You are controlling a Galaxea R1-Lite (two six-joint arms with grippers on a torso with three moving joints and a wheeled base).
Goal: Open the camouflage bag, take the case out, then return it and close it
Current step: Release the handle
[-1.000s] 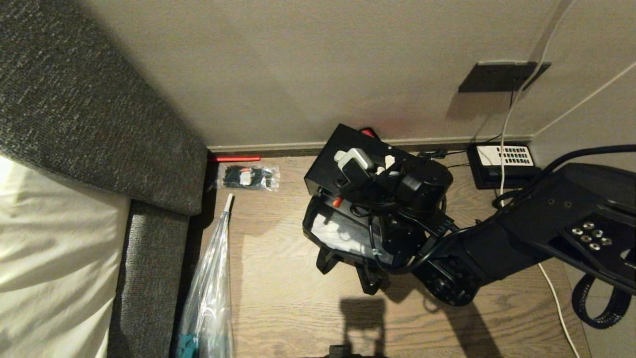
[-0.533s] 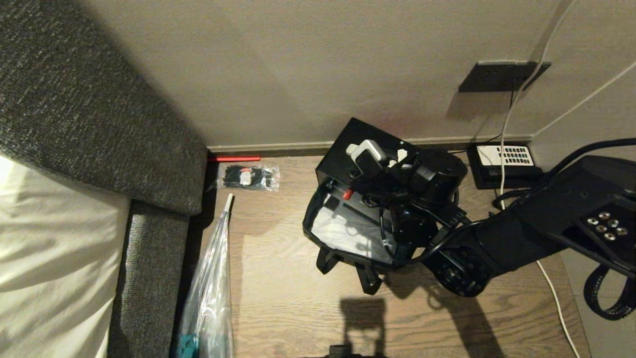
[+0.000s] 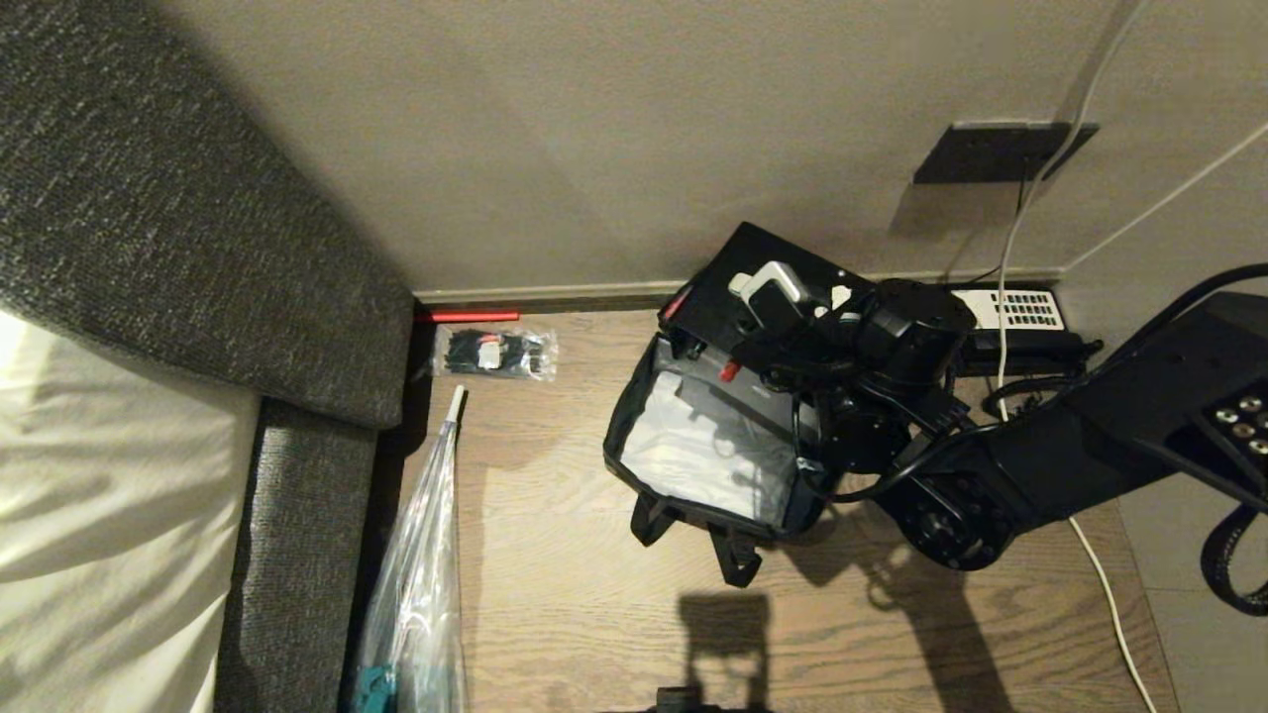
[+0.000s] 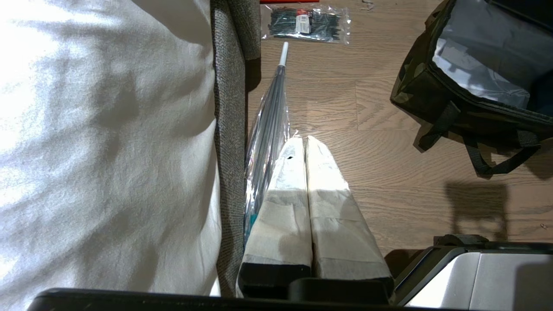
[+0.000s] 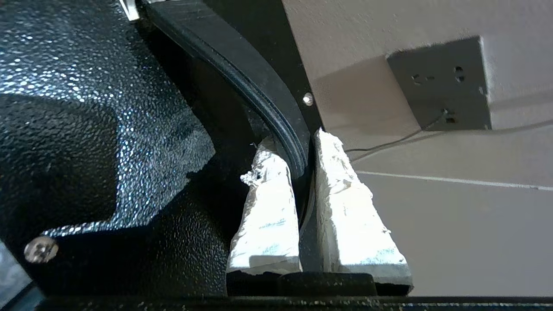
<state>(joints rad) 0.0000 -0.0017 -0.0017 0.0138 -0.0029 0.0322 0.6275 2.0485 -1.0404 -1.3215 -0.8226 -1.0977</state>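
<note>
The camouflage bag stands open on the wooden floor, its silvery-grey lining showing; it is also at the edge of the left wrist view. The flat black case hangs tilted above the bag's far right corner, close to the wall. My right gripper is shut on it: in the right wrist view the taped fingers pinch a curved black ridge of the case between them. My left gripper is parked low near the sofa edge, shut and empty.
A black telephone with white keypad sits by the wall behind the right arm, under a wall socket with a white cable. A packet of cable ties, a folded clear umbrella and grey upholstery lie left.
My right gripper has carried the case to the right and toward the wall, off the bag's opening. More of the bag's grey lining now shows. The left arm has not moved.
</note>
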